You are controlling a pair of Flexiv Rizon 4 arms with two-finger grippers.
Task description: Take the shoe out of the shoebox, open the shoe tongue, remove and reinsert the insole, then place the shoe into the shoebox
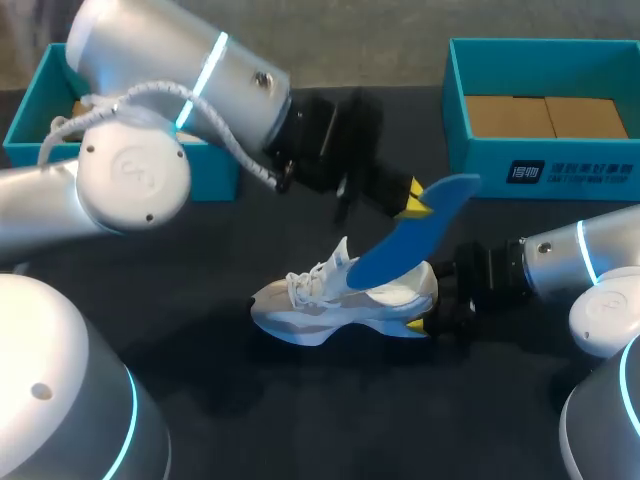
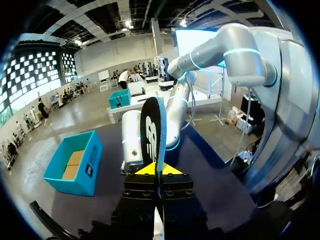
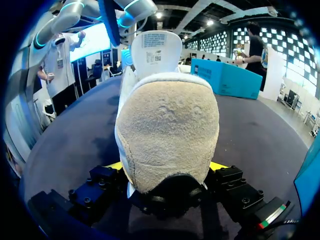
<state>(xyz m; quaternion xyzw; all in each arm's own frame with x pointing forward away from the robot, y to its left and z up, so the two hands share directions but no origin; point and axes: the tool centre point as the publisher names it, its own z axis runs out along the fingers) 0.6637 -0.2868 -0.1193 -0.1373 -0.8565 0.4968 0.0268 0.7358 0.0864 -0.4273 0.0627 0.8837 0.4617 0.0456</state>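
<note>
Shoe (image 1: 330, 305) white, laced; insole (image 1: 415, 240) blue, curved.

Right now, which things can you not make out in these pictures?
1. Head view: the insole covers the opening of the shoe, so its inside is hidden.
2. Head view: the left arm hides most of the left shoebox.
3. Right wrist view: the shoe's heel hides the inner pads of the right gripper.

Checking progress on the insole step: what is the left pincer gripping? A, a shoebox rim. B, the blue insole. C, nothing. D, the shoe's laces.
B: the left pincer is shut on the blue insole, held above the white shoe, whose heel the right pincer clamps.
</note>
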